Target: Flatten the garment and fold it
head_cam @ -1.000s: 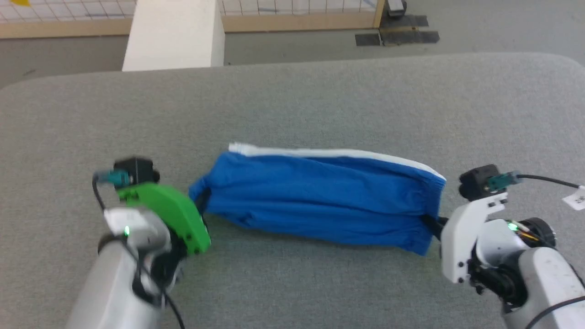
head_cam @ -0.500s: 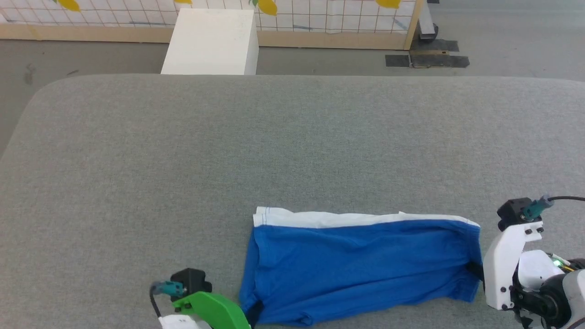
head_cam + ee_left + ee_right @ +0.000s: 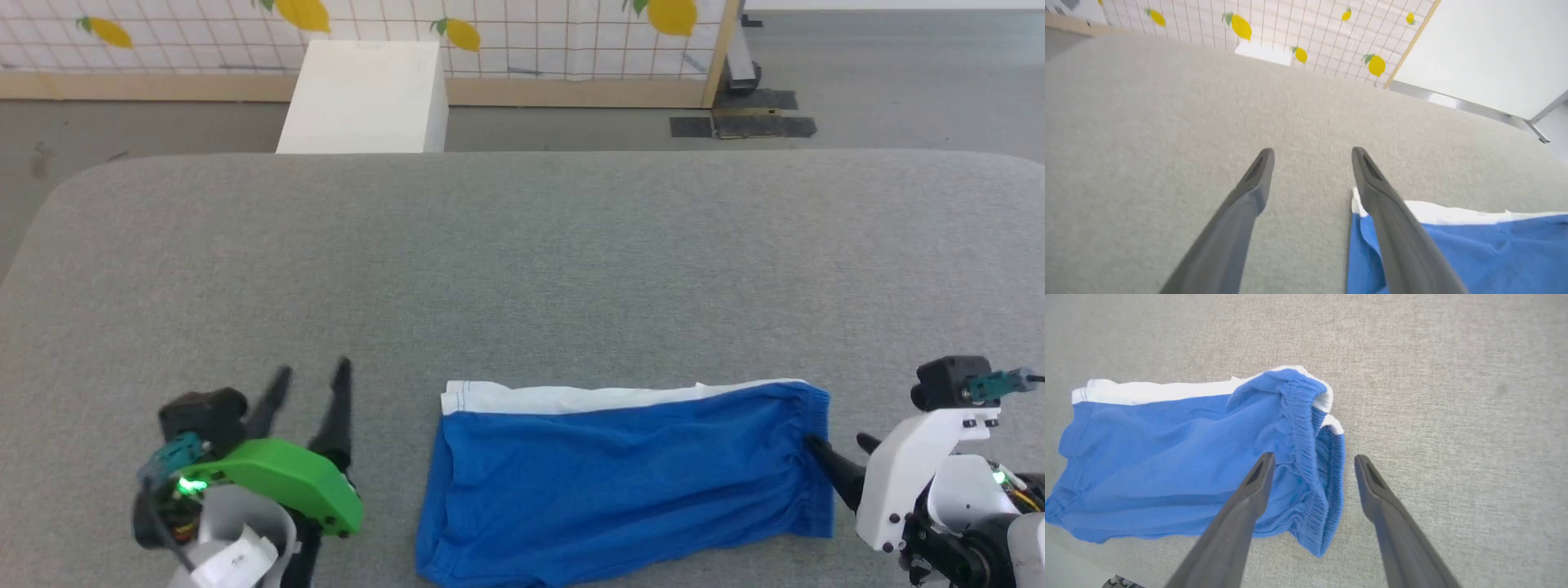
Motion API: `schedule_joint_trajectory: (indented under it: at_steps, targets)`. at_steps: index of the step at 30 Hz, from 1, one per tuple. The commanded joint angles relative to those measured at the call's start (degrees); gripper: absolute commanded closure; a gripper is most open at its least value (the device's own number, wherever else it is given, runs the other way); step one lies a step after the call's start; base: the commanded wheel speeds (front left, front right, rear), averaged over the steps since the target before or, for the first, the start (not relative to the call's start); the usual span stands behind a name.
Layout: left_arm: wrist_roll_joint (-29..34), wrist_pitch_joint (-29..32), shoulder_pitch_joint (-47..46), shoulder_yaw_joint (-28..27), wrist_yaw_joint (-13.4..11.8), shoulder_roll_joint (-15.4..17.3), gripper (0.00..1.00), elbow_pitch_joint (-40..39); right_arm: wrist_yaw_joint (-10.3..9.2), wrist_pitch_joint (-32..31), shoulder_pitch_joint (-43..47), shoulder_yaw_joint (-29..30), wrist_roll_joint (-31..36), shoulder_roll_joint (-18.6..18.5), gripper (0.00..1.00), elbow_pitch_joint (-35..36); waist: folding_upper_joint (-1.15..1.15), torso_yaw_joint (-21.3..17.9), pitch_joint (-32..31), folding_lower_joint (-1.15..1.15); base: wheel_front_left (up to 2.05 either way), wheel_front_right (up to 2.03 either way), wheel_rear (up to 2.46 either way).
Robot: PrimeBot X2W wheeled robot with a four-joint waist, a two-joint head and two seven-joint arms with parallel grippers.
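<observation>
Running along the near edge of the table, the garment put its waistband at the right gripper, spread and empty; the left gripper, spread, stood apart.

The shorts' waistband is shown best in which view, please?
The right wrist view: the waistband sits close up, its gathers clear. The head view shows it small at the garment's right end; the left wrist view shows the opposite end.

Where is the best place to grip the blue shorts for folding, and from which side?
Probably the gathered waistband at the right end of the shorts, approached from the right: it is a thick, raised edge, and the open right gripper straddles it.
</observation>
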State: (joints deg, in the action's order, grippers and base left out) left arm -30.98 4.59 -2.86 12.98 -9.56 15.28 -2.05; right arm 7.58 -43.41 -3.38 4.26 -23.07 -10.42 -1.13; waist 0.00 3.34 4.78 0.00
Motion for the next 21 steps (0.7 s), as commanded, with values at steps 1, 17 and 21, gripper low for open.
schedule_joint_trajectory:
  at_steps: [1,17,21]
  targets:
    - [1.7,-3.6,-0.9,-0.5,0.6,0.8,0.00,0.3,-0.09,-0.4,0.3,0.7,1.4,1.0,0.00,1.5,0.00,-0.7,-0.3,0.00,0.00,0.00,0.00]
    - [17.0,-19.6,-2.2,-3.5,1.2,-0.6,0.00,-0.5,-0.09,-4.8,-6.2,-0.5,10.4,3.7,0.00,-9.4,0.00,0.4,3.3,0.00,0.00,0.00,0.00]
    - [19.0,-19.6,-1.4,-4.4,2.4,-2.2,0.00,-1.9,-0.09,-3.9,-6.5,-1.5,9.9,2.8,0.00,-12.1,0.00,0.7,3.8,0.00,0.00,0.00,0.00]
